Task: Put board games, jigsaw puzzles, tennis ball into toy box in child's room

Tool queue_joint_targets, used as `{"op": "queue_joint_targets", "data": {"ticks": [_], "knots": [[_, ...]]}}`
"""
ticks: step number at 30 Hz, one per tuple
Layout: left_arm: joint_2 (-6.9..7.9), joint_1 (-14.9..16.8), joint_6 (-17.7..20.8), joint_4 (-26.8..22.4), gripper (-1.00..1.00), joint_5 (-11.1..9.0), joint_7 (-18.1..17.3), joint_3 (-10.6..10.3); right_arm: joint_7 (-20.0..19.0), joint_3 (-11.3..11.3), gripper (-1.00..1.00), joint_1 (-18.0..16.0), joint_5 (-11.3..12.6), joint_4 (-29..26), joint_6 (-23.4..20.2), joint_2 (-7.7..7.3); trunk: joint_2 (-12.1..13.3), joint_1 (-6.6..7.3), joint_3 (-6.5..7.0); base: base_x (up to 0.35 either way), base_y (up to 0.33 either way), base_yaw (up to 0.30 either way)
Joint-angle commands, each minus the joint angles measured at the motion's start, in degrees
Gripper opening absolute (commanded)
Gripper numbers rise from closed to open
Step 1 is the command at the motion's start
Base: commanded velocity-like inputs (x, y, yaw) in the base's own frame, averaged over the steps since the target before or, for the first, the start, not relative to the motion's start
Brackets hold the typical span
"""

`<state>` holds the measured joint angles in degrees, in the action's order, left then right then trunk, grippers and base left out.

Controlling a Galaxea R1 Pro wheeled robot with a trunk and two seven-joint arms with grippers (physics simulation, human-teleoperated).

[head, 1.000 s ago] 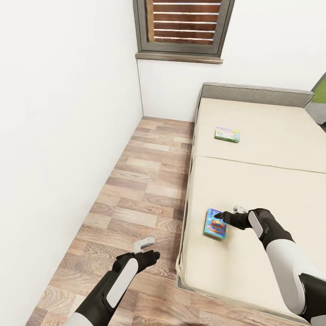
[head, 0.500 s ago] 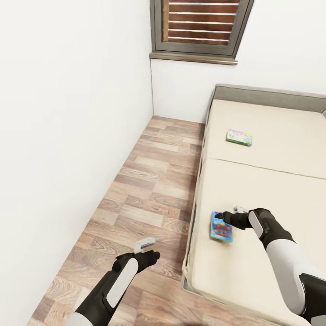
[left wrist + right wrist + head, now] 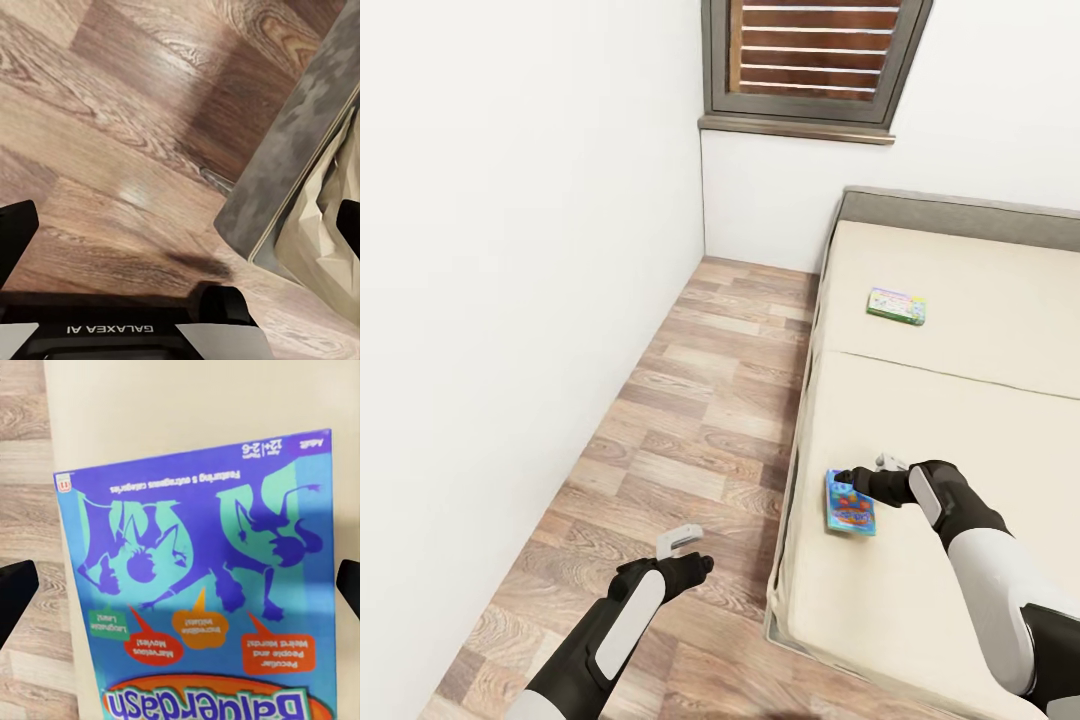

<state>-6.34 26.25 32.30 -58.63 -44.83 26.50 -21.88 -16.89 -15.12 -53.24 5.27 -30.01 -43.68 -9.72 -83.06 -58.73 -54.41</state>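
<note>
White-walled room (image 3: pixel 510 250), wood-plank floor (image 3: pixel 690 420) running along the left of a bed (image 3: pixel 960 400). Window (image 3: pixel 815 60) with brown slats and grey frame on the far wall. Bed has a cream mattress in two sections and a grey headboard at the far end; it takes up the right side of the head view.

Right arm (image 3: pixel 980 560) reaches over the near mattress section. Left arm (image 3: pixel 610 630) hangs low over the floor, beside the bed corner.

Blue board game (image 3: pixel 849 504) lies flat on the near mattress section, close to the bed's left edge; right wrist view shows its blue-and-teal cover (image 3: pixel 202 607) with purple cartoon figures and orange speech bubbles. Second board game (image 3: pixel 895 305), green-edged with a pale cover, lies flat on the far mattress section, well apart from the blue one.

Right gripper (image 3: pixel 846 477) sits at the far end of the blue box, jaws spread wide with a fingertip (image 3: pixel 15 592) at each side of the box, not clamped on it. Left gripper (image 3: pixel 682 540) above bare floor, fingers (image 3: pixel 16 229) apart, holding nothing.
</note>
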Motion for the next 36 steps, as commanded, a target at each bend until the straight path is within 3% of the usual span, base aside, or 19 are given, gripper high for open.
{"op": "queue_joint_targets", "data": {"ticks": [1,19,36], "knots": [[0.02,0.0,0.0,-0.1,1.00,-0.6,0.6,-0.1,0.1,-0.2,1.00,0.0,0.4,0.0,-0.4,0.02,0.0,0.00,-0.04,0.000,0.000,0.014],[0.02,0.0,0.0,-0.1,1.00,-0.5,0.6,-0.1,-1.1,-0.1,1.00,0.0,0.4,0.0,-0.4,-0.03,0.0,0.00,0.00,0.000,0.000,0.020],[0.02,0.0,0.0,-0.1,1.00,-0.5,0.6,-0.1,-1.3,-0.1,1.00,0.0,0.4,-0.1,-0.4,-0.04,0.0,0.00,0.50,0.000,0.000,0.202]]}}
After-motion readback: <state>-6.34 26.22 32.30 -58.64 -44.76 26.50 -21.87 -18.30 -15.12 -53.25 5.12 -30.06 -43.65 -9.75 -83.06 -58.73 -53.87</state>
